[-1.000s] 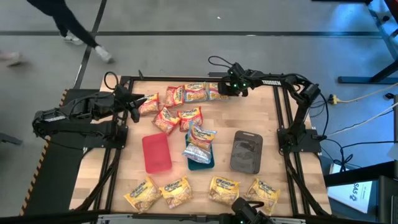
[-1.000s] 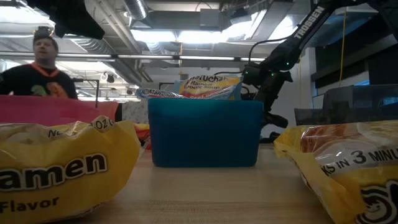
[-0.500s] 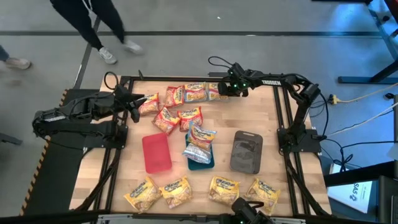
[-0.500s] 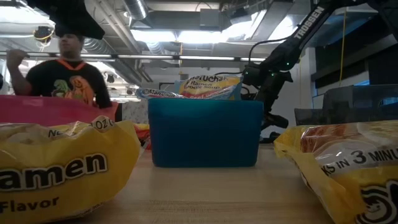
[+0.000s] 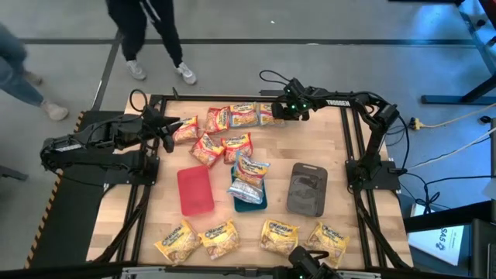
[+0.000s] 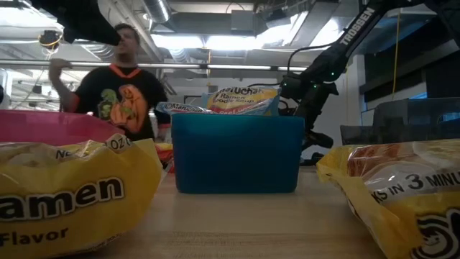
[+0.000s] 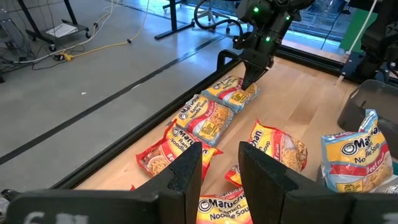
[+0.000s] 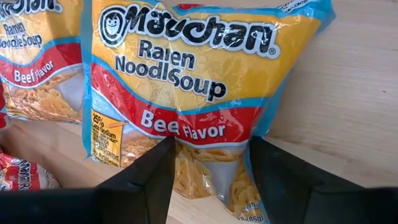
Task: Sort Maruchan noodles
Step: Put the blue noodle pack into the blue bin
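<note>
My right gripper [image 8: 208, 171] is spread open, fingers straddling the beef packet [image 8: 199, 93] at the far edge. The teal tray [image 5: 249, 200] holds two blue-edged packets [image 5: 249, 177]; the red tray [image 5: 194, 191] and grey tray [image 5: 308, 188] hold nothing.

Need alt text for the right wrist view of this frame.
The right gripper, fingers apart, straddles the lower edge of a blue-edged Maruchan beef ramen packet lying flat on the wooden table. A second beef packet lies beside it.
</note>
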Robot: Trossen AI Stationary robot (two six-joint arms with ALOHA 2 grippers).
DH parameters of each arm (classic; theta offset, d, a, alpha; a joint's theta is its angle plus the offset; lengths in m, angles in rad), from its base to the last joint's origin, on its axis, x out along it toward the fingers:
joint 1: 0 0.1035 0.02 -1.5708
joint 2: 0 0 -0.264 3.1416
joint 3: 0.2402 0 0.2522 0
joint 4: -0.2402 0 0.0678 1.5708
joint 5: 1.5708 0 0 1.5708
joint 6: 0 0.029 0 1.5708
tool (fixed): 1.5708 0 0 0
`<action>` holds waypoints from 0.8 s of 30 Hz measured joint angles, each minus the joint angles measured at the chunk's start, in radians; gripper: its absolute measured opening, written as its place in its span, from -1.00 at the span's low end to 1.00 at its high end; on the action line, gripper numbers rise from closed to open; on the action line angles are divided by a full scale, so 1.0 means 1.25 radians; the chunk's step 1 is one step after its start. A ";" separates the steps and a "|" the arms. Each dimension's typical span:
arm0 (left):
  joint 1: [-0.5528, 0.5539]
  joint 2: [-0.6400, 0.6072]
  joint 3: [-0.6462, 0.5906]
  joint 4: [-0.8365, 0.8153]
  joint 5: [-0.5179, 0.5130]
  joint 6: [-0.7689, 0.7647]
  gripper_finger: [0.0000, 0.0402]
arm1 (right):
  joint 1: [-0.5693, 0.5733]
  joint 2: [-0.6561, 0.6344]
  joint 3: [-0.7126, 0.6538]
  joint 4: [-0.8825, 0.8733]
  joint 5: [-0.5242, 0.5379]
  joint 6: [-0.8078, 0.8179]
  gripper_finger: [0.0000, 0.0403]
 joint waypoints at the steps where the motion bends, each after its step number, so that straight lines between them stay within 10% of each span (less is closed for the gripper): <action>1: 0.000 0.000 0.000 0.000 0.000 0.000 -0.51 | 0.000 0.000 0.000 0.000 -0.001 0.000 0.00; 24: 0.000 0.000 0.000 0.001 -0.001 -0.001 -0.51 | 0.000 0.000 0.000 0.001 -0.002 0.000 0.00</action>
